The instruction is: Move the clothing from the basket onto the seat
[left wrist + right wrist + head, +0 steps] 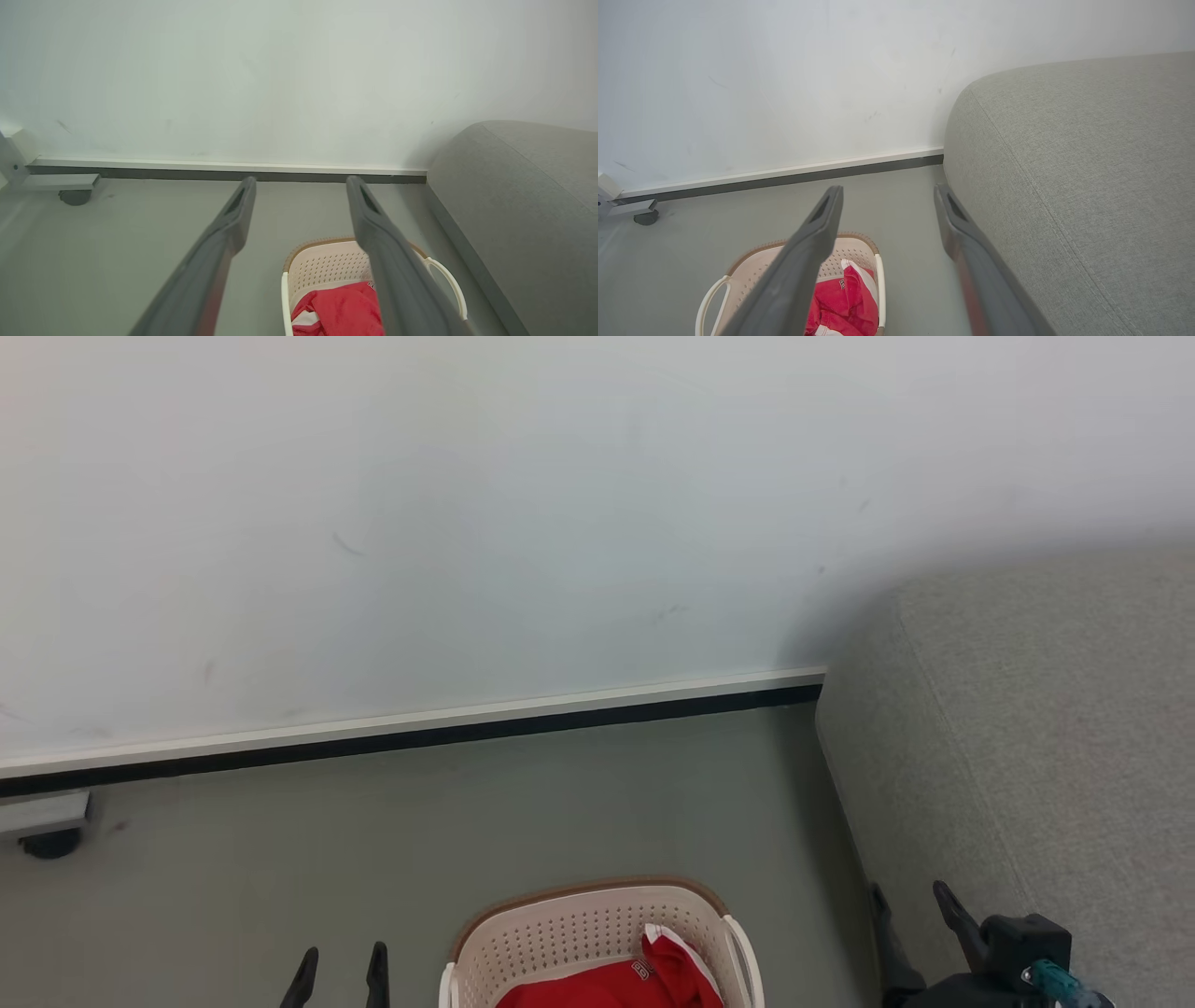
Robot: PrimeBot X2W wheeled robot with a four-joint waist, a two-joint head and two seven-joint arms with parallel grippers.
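Red fabric, crumpled, with white edging and a small dark patch bearing pale marks: the clothing [616, 985] lies heaped inside the basket [560, 933], its highest fold and white trim leaning toward the wall of the basket nearest the seat [1046, 728]. From the left wrist view a white band shows at the low edge of the red heap; print or numbers cannot be made out. Basket: cream-white plastic, walls pierced with rows of small holes, rim [588, 887] brown with a woven look, one white loop handle [451, 280] on the side toward the seat and another [707, 298] on the far side. It stands upright on the grey-green floor [467, 803], near the seat but apart from it, with a strip of floor between. Seat: light grey woven upholstery, rounded corner, stitched seam running along its top; it sits to the robot's right, its corner against the pale wall [467, 523]. Left end effector [344, 952]: two dark fingers parted, nothing between them, held above the floor just left of the basket. Right end effector [909, 891]: fingers likewise spread and empty, held at the seat's lower front edge, right of the basket. Skirting [420, 728]: white strip over a black one, running along the foot of the wall. Grey bracket with a black caster [51, 840] at the far left, by the skirting.
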